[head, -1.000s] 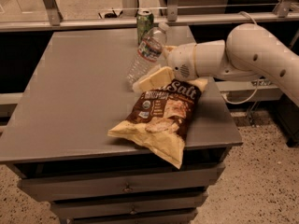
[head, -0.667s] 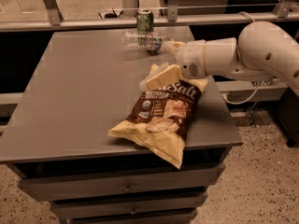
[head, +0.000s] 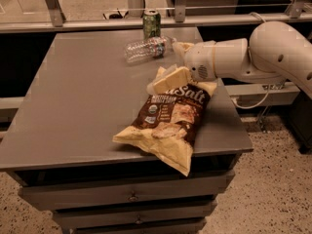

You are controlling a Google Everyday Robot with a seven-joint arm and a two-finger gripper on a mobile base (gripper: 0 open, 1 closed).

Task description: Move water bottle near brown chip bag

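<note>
– On the far part of the grey metal table, near its back edge, how is the small clear ribbed plastic water bottle seen?
– It is seen lying on its side, its narrower end turned to the right, just in front of the green drink can that stands upright. One second ago it was seen tilted up beside the white two-finger gripper; now it is laid flat on the table top.
– And where is that gripper found?
– It is found right of the bottle, above the pale top edge of the large crinkly brown chip bag. Its two pale fingers are spread wide and nothing is clasped between them. The upper finger is just beside the bottle's end; whether they touch cannot be told.
– Was the bag moved?
– No change is noticed: it lies flat near the front right corner, as before. The bottle is kept apart from it, with the gripper between them.
</note>
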